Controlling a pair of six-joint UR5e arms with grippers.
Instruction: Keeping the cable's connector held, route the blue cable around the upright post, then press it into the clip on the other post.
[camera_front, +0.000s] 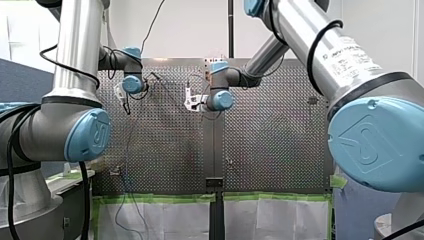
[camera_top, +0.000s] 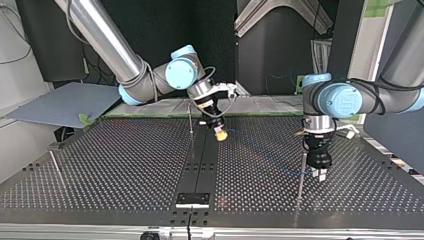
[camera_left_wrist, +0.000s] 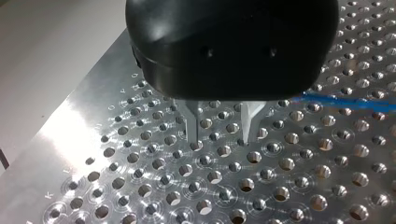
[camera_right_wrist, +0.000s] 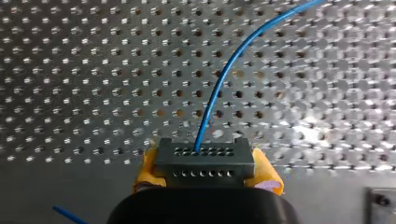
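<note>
My right gripper (camera_right_wrist: 206, 166), yellow pads, is clamped on the dark grey multi-hole connector (camera_right_wrist: 205, 158) over the perforated metal tabletop (camera_right_wrist: 84, 84), mid-seam. The thin blue cable (camera_right_wrist: 224, 74) arcs away. My left gripper (camera_left_wrist: 219, 129): metal fingers apart, empty. Blue joint cap (camera_top: 345, 100) reads "UR".

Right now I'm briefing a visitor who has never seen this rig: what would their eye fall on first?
Probably the blue cable, arching away over the perforated table from a dark connector clamped in my right gripper, between its yellow pads. Next, my left gripper, its metal fingers apart and empty close over the table, the cable running beside it.
</note>
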